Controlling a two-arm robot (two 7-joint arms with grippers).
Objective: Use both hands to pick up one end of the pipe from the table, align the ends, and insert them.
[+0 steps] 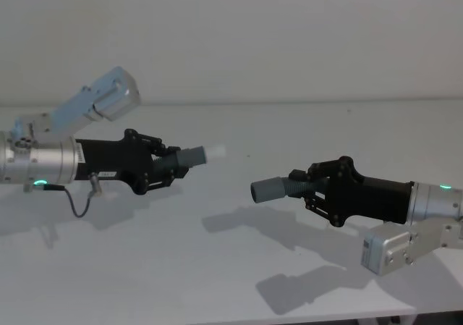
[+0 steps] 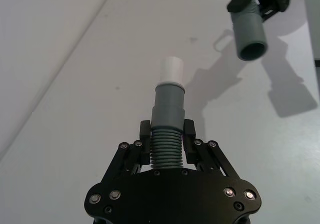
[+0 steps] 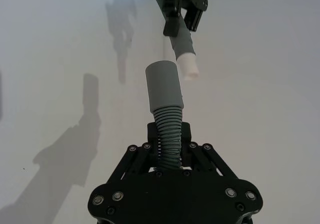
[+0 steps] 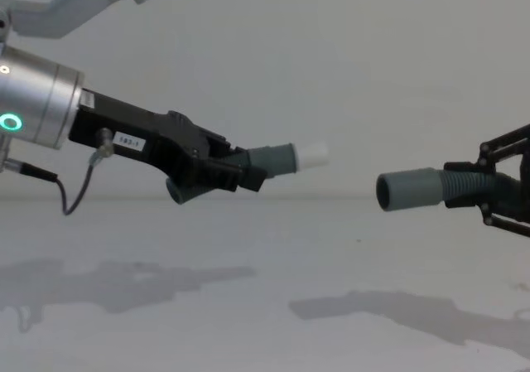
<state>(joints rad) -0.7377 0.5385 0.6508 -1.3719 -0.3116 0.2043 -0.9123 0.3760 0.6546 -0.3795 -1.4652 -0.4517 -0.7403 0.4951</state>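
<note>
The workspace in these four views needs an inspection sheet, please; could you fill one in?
Surface: white table, bare, shadows only.
Job's things: left pipe piece with white tip, and right pipe piece with open collar, both held off the table; ends face each other, apart, not inserted.
Clutter: nothing seen.
Grippers: left gripper shut on its ribbed pipe; right gripper likewise.
Cables: black cable loops under the left wrist.
Surroundings: plain pale wall.

matt ribbed plastic pipe, matt table
</note>
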